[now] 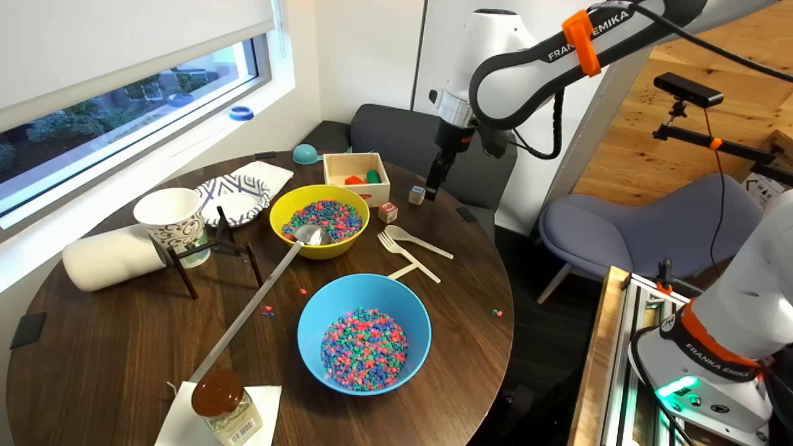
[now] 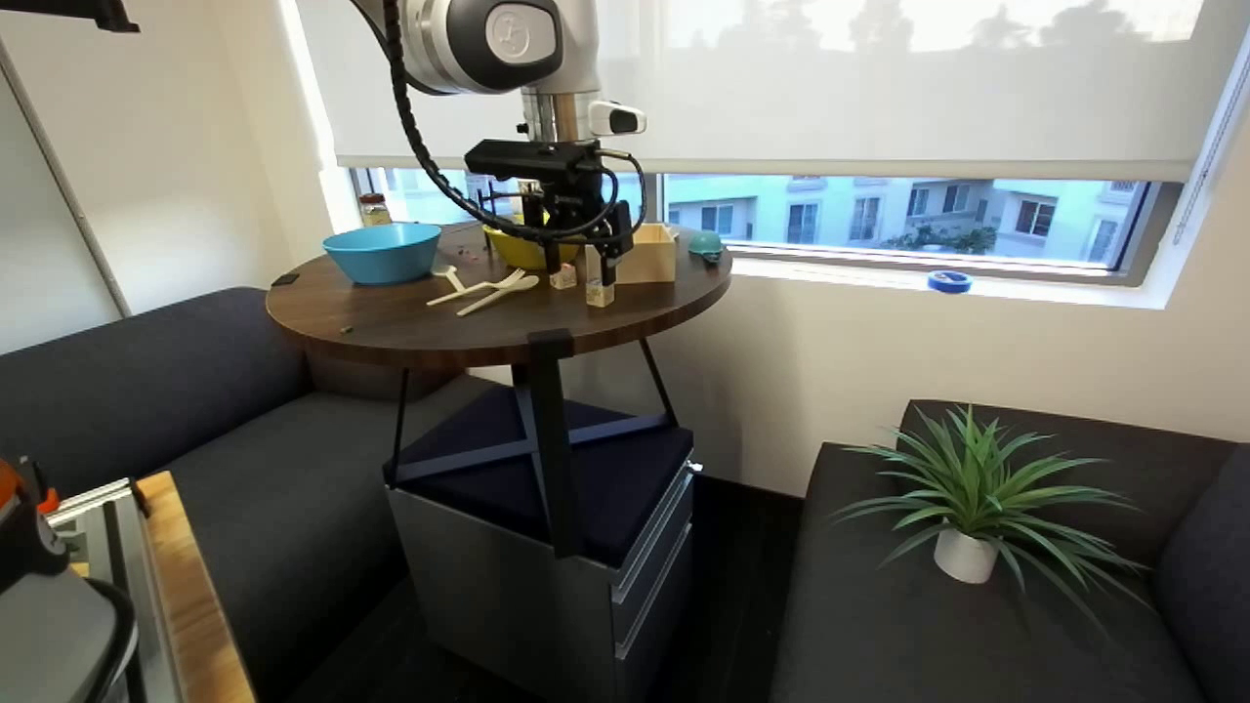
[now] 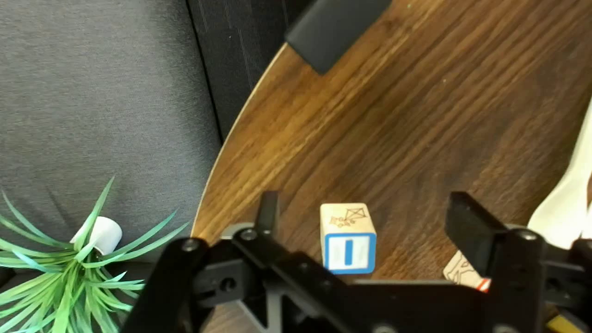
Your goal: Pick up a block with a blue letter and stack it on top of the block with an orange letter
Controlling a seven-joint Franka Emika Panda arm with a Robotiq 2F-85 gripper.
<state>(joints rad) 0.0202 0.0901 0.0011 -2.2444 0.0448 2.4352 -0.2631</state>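
Wrist view shows the blue-letter block (image 3: 348, 238) most clearly

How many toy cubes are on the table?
2: the blue-marked cube, near the open hand, and the reddish-marked cube, by the wooden box. Others could be hidden.

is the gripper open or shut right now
Open: in the wrist view, its fingers stand wide apart, and the block with the blue letter shows between them with a gap on either side.
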